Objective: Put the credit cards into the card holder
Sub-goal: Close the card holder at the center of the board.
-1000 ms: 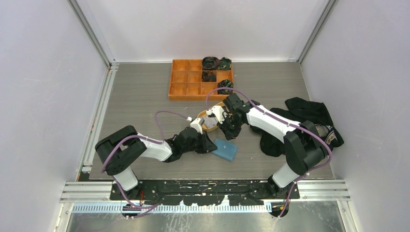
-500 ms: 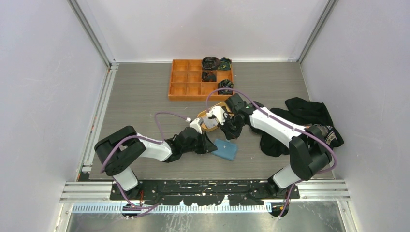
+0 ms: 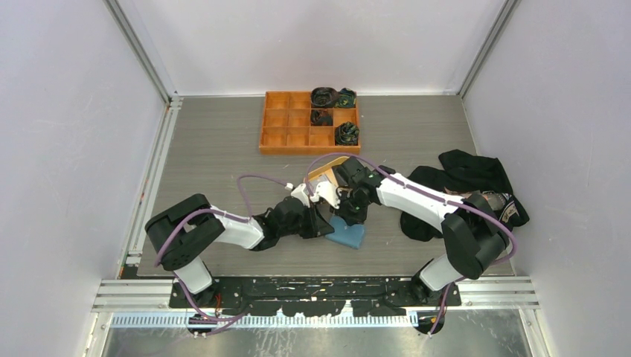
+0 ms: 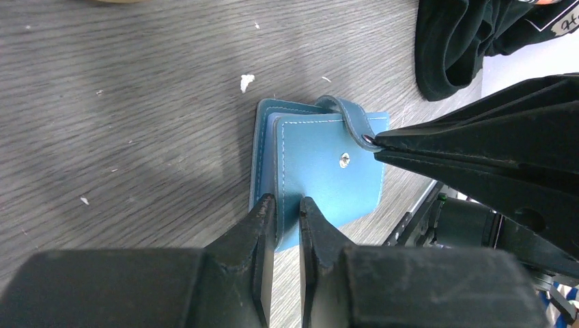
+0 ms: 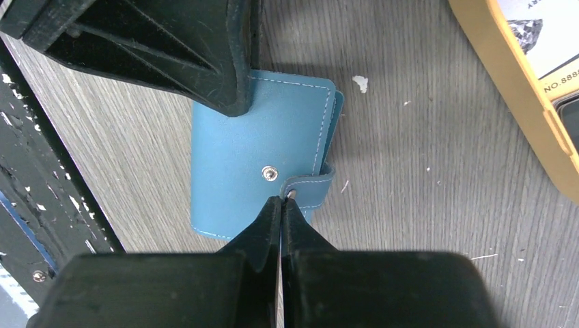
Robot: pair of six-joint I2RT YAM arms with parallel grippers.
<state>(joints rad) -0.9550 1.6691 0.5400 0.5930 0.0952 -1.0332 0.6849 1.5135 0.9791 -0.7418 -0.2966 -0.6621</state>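
My left gripper (image 4: 287,202) clamping the card holder (image 4: 329,186) edge, my right gripper (image 5: 281,200) fully closed, tips against its snap tab (image 5: 313,186).

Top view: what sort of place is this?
Probably a lab robot cell: white walls and metal rails box in a grey table; left arm and right arm bolted at its edge; orange tray.

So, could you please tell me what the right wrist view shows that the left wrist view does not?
Only the right wrist view shows a printed credit card inside the tan dish. Only the left wrist view shows the black garment. Both show the blue card holder with its snap tab undone, the left gripper pinching its edge, the right gripper shut at the tab, and a white crumb.
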